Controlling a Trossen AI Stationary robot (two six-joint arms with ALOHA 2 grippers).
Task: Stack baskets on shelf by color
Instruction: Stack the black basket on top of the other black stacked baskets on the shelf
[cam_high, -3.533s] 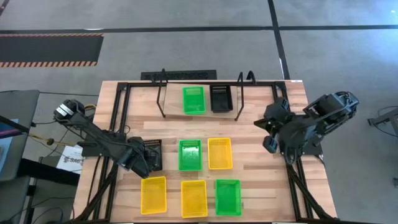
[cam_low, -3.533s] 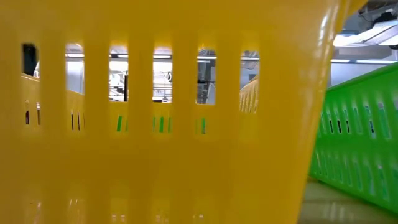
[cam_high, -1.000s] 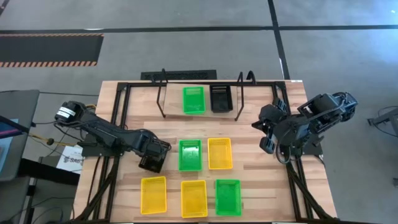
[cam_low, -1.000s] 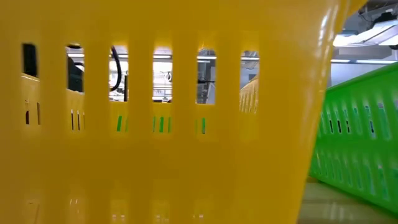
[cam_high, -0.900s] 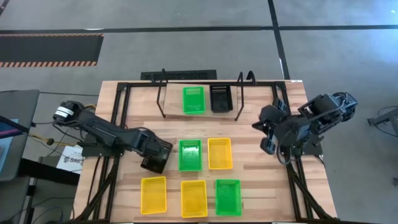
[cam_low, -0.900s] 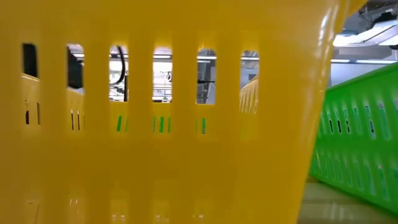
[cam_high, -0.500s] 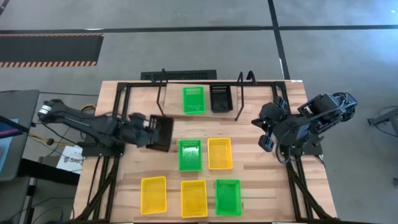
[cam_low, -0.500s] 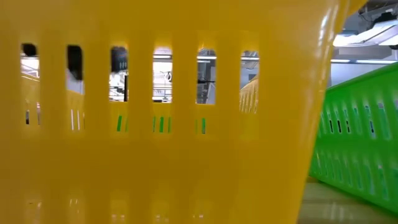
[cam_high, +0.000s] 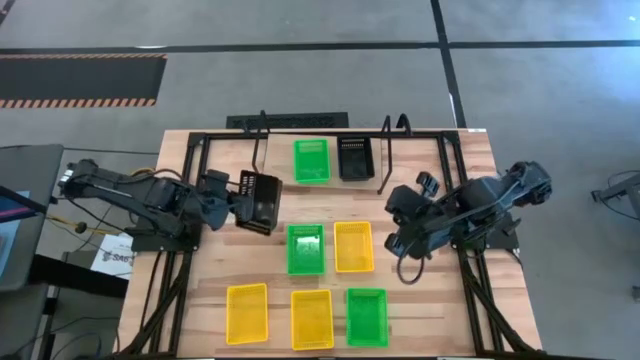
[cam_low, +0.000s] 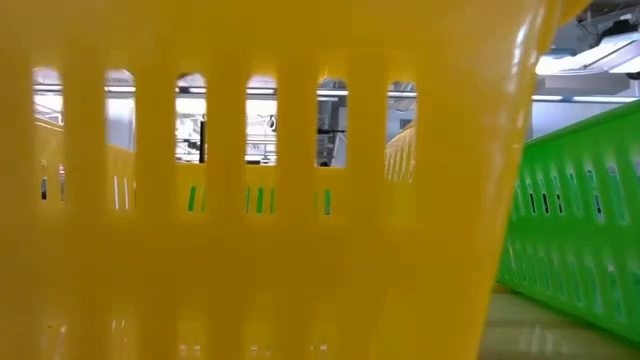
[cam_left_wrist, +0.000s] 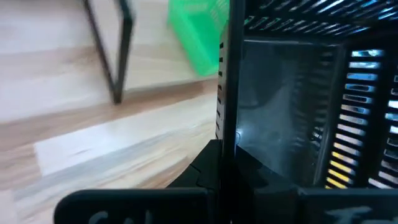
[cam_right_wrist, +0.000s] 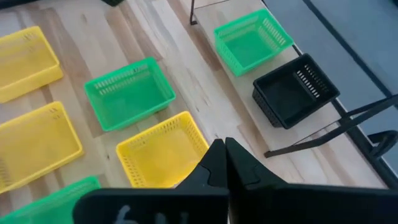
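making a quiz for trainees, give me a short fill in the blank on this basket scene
1. The left tool is shut on a ____ basket.
2. Under the shelf, beside the green basket, sits a ____ basket.
3. The front row holds two yellow baskets and one ____ basket.
4. The right tool holds ____.

Missing words: black; black; green; nothing

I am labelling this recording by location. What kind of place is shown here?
Probably a robotics lab or workshop: a wooden table in a black frame on a grey concrete floor, a hazard-striped mat, and sorting props, coloured baskets and a small shelf.
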